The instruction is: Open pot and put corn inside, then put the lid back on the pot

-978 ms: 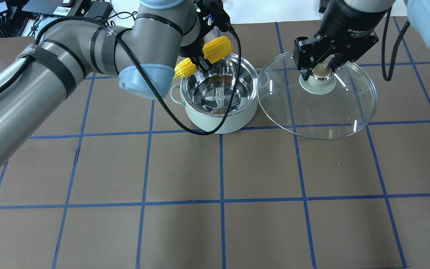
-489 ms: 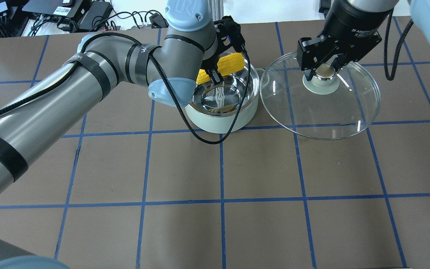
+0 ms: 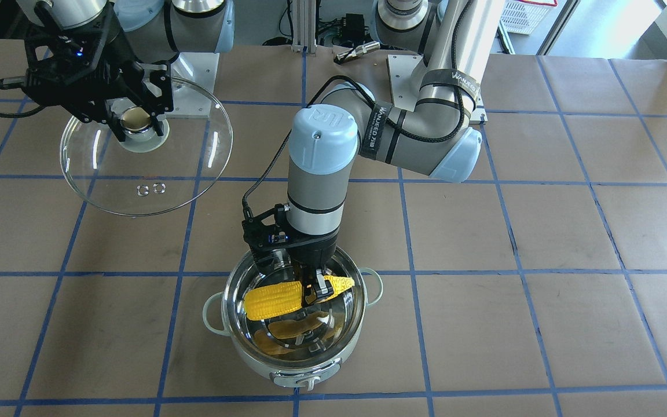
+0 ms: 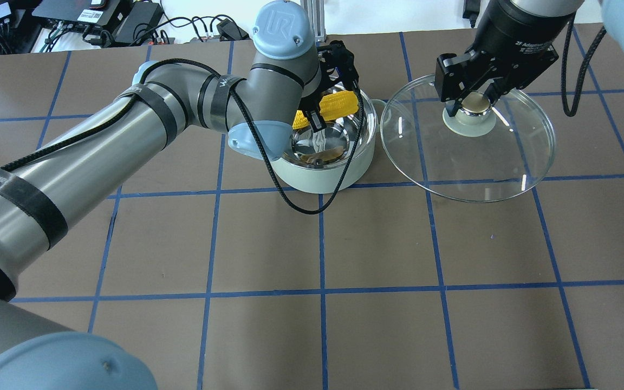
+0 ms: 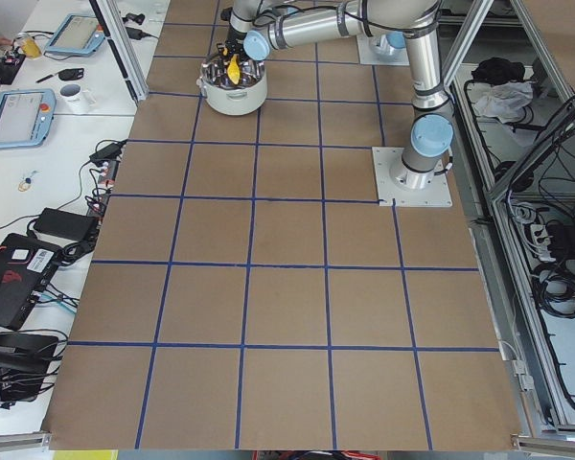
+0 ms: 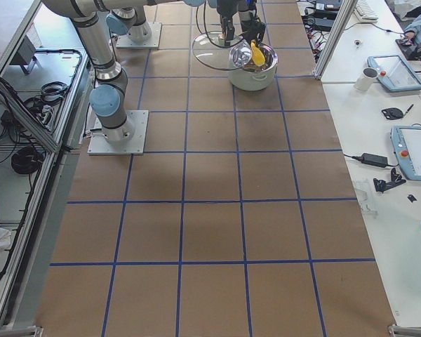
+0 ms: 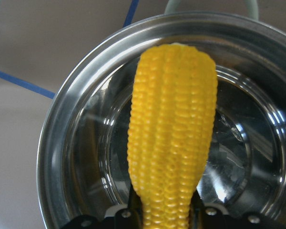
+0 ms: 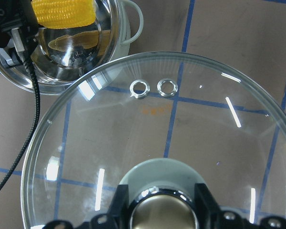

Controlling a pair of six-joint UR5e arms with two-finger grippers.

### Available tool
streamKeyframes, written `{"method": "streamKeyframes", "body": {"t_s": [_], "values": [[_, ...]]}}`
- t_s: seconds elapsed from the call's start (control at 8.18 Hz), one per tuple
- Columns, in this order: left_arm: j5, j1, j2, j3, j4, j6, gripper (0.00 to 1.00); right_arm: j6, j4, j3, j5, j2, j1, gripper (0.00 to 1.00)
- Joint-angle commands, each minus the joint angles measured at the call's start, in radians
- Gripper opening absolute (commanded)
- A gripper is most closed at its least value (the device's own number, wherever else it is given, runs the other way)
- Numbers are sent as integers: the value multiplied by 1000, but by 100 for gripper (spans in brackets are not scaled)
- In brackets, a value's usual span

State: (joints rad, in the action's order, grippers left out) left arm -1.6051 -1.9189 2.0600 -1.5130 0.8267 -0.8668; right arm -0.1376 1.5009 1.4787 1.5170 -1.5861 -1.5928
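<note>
Now, L grip: pinching corn near its thin end.
Corn: level, in pot mouth, above pot floor.
R grip: clamped on lid knob.
Lid: off pot, just beside it, robot's right.

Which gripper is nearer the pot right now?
Left. The left gripper is at the mouth of the pot, shut on the corn. The right gripper is off to the pot's side, shut on the knob of the lid.
</note>
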Motion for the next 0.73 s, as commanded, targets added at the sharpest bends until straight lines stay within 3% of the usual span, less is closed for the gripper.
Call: {"method": "streamKeyframes", "body": {"t_s": [0.0,0.12,0.24,0.37,0.61], "values": [[2,0,35,2,-40,2,17,0,1,0,-11,0,1,34],[2,0,32,2,-40,20,77,0,1,0,-8,0,1,34],[5,0,26,2,-40,70,95,0,1,0,-6,0,1,34],[26,0,17,2,-40,90,100,0,1,0,-3,0,1,35],[31,0,-7,2,-35,92,100,0,2,0,-3,0,1,35]]}}
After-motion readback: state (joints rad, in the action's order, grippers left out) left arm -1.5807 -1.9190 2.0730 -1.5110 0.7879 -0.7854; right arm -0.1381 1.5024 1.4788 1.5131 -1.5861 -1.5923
